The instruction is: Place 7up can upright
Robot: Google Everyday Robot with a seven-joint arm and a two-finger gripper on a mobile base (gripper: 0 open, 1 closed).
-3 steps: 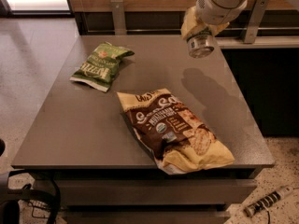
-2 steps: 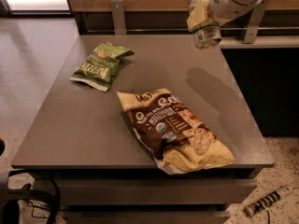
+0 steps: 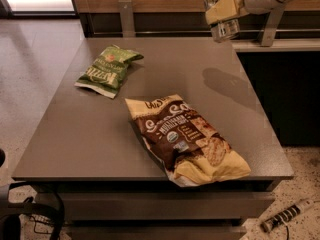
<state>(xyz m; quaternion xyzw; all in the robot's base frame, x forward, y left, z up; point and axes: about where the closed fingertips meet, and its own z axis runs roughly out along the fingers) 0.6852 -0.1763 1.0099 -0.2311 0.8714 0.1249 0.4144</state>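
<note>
Hanging well above the far right corner of the flat grey tabletop [image 3: 100, 134], the arm's two-finger gripper [image 3: 223, 11] in the camera view was clamped on a small silvery aluminium 7up can [image 3: 225, 30], w/ a cream pad across the can's middle. The can was clear of the surface, w/ only a shadow on the table below. Whether its axis was truly vertical could not be told. Main risk, in my judgement: letting go from that height would make the light can bounce, topple and roll, and since it hung near the far and right edges it could go off onto the floor. Any tilt at touchdown would land it on its rim, w/ the same result. Thin, slick metal also meant a possible slip in the grip, or a dent if squeezed harder. The crumpled green chip bag [image 3: 106, 70] lay well apart at left. The large brown-and-yellow snack bag [image 3: 187, 139] lay nearer the front, so a descent drifting that way could set the base on crinkled foil and tip it.
</note>
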